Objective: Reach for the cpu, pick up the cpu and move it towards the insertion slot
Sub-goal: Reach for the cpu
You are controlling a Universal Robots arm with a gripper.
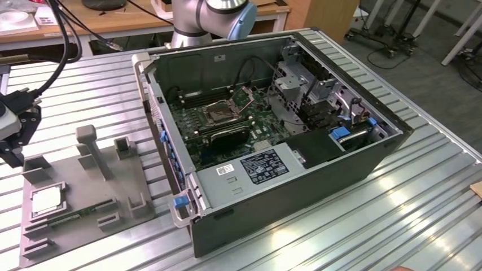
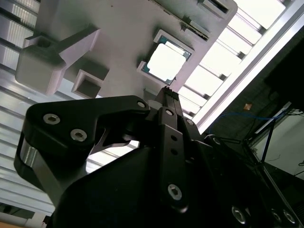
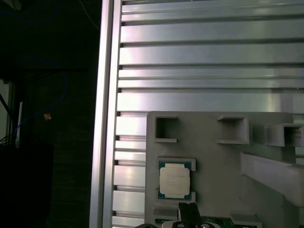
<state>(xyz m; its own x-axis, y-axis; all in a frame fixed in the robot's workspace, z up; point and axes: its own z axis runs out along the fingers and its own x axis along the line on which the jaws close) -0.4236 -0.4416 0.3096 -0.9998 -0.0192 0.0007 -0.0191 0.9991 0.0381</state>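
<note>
The cpu [image 1: 47, 200] is a small square chip with a silvery face. It lies flat in a recess of the grey fixture plate [image 1: 113, 186] at the exterior view's left. Both wrist views look down on the cpu [image 2: 166, 61] [image 3: 174, 183] in its raised frame. My gripper [image 1: 13, 152] hangs above the plate's far left corner, a short way above and behind the cpu, and holds nothing. Its black tip [image 2: 166, 92] [image 3: 187, 211] points close to the chip's edge. The insertion slot [image 1: 220, 109] is the metal-framed socket on the motherboard inside the open computer case [image 1: 301, 186].
Upright grey posts [image 1: 87, 141] and small pockets stand on the fixture plate between the cpu and the case. A narrow green memory stick [image 1: 71, 215] lies beside the cpu. The ribbed metal table's edge [image 3: 102, 118] runs close to the plate. The arm's base [image 1: 203, 22] stands behind the case.
</note>
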